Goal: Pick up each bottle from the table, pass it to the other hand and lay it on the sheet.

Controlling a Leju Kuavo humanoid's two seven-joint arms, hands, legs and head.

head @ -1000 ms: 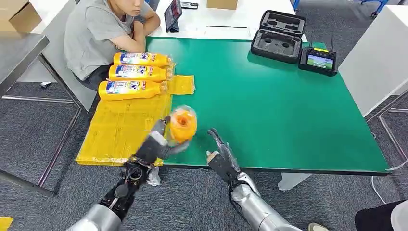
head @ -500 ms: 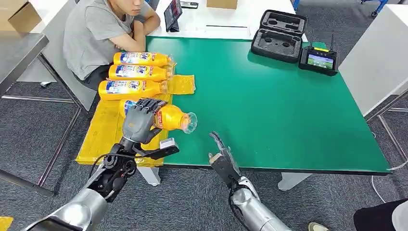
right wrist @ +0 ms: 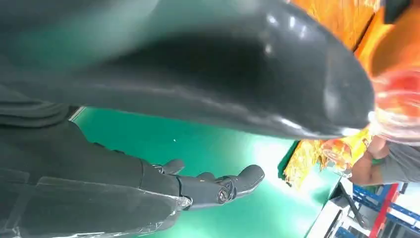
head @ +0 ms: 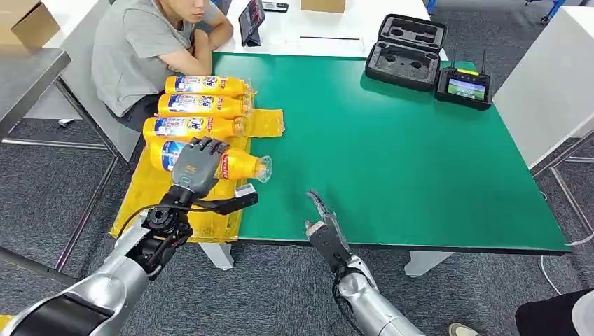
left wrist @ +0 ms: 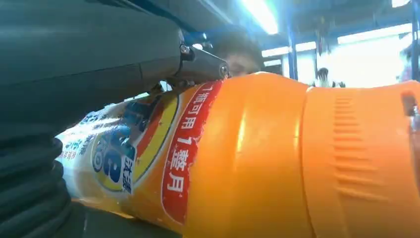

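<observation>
My left hand [head: 196,166] grips an orange bottle [head: 238,165] from above, lying on its side just over the yellow sheet [head: 164,192], clear cap toward the table's middle. The left wrist view has the same bottle [left wrist: 257,158] close up, my fingers [left wrist: 198,64] wrapped across its label. Three more orange bottles [head: 192,106] lie side by side on the sheet's far part. At the table's near edge my right hand [head: 323,227] is open and holds nothing; its fingers [right wrist: 218,188] stretch out above the green top.
A person in a grey shirt [head: 140,49] sits at the far left corner. On the green table [head: 392,154] at the back right stand a black foam case [head: 408,51] and a controller with a screen [head: 462,87]. A tablet [head: 251,21] stands behind.
My left hand has carried the bottle from the table's near edge leftward and farther away, over the sheet, turning it onto its side. The right hand stayed at the near edge.
</observation>
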